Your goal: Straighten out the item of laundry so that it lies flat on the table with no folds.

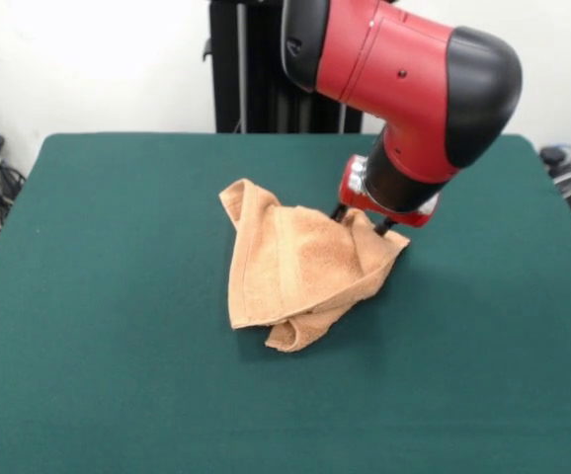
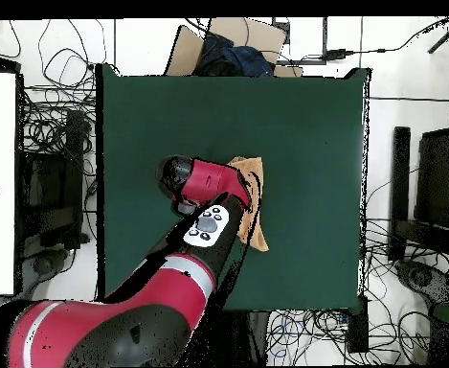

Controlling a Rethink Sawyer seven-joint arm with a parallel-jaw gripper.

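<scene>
The peach-orange towel (image 1: 300,262) lies crumpled near the middle of the dark green table (image 1: 88,296), folded over itself, with a rolled fold at its near edge and one corner pointing to the far left. My gripper (image 1: 362,218) stands at the towel's far right corner. Its two black fingers (image 1: 339,210) are spread apart and their tips dip behind the cloth's raised edge. In the overhead view the red arm covers part of the towel (image 2: 252,174), and the gripper itself is hidden beneath the arm.
The robot's black pedestal (image 1: 256,69) stands at the table's far side. Around the table (image 2: 304,125) the floor holds tangled cables (image 2: 46,144), a cardboard box (image 2: 230,40) and dark equipment (image 2: 429,192).
</scene>
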